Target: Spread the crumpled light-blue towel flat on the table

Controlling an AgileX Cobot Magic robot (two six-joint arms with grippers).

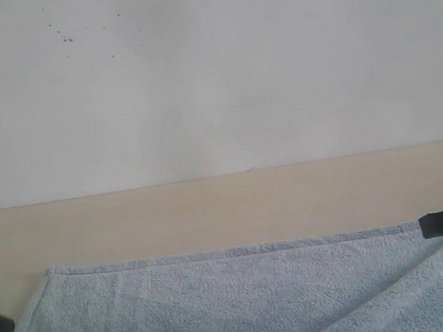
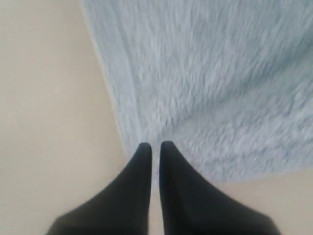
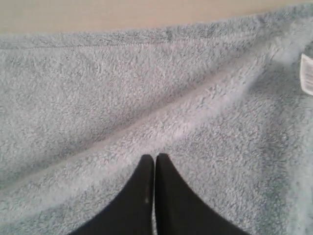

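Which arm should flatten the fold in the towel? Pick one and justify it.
Right. The fold crosses the towel just ahead of the right pincer. The left pincer sits at the towel's opposite edge, near one end of the fold.

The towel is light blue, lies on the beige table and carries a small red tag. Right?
No: the tag is white, as the right wrist view shows. The light-blue towel does lie on the beige table.
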